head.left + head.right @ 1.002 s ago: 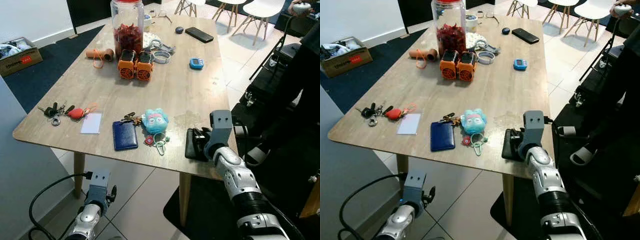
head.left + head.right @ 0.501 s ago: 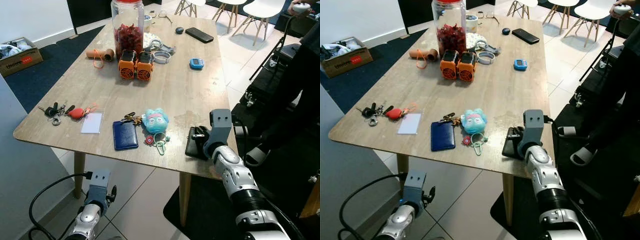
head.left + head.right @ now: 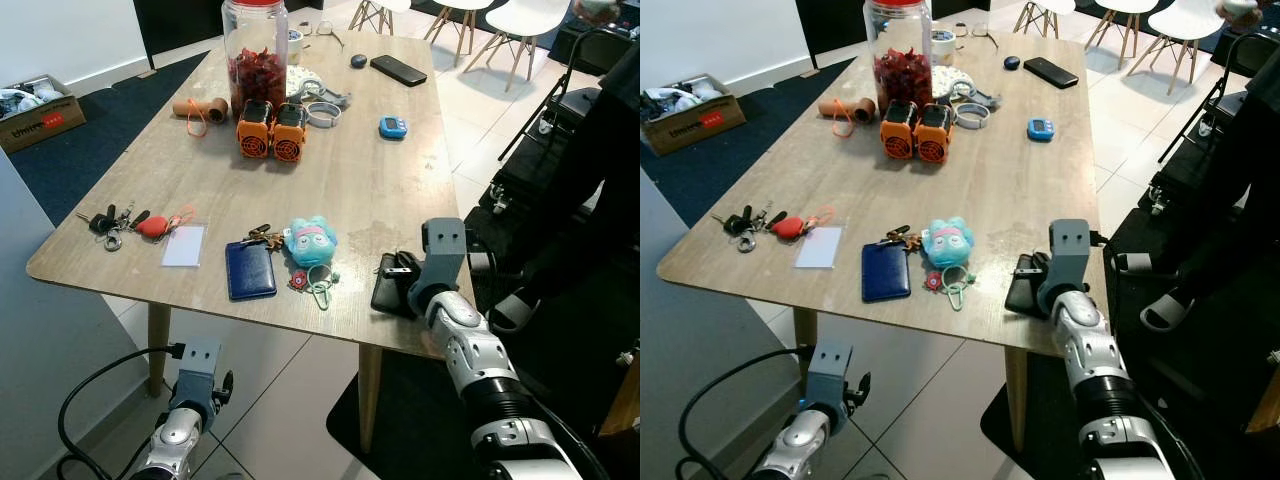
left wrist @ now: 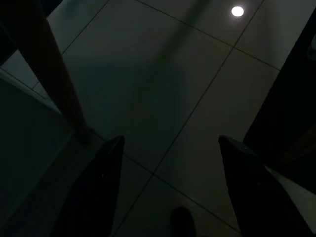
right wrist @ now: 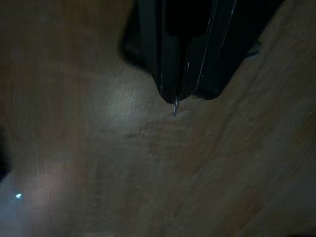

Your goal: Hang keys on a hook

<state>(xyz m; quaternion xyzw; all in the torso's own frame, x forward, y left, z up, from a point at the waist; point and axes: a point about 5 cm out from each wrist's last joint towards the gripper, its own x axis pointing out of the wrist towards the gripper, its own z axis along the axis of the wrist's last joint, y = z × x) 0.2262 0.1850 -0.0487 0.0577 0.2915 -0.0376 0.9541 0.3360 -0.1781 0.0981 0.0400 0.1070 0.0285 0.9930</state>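
Observation:
Two key bunches lie on the wooden table (image 3: 390, 180). One bunch (image 3: 112, 222), with a black fob and a red tag, lies near the front left corner. The other bunch (image 3: 260, 237) sits between a blue wallet (image 3: 250, 270) and a blue plush charm (image 3: 311, 242). My right gripper (image 3: 388, 286) rests on the tabletop at the front right edge, a hand's width right of the plush. Its black fingers (image 5: 170, 59) are closed on a flat black case. My left gripper (image 4: 170, 140) hangs open over the tiled floor below the table.
A jar of red contents (image 3: 255, 55), two orange devices (image 3: 270, 130), a blue timer (image 3: 393, 126), a phone (image 3: 398, 69) and small items crowd the table's far half. A person in dark clothes (image 3: 600, 160) stands at the right. A cardboard box (image 3: 35, 110) sits on the floor at left.
My right wrist has shifted very slightly on the table's front right edge. The keys and everything else lie as before.

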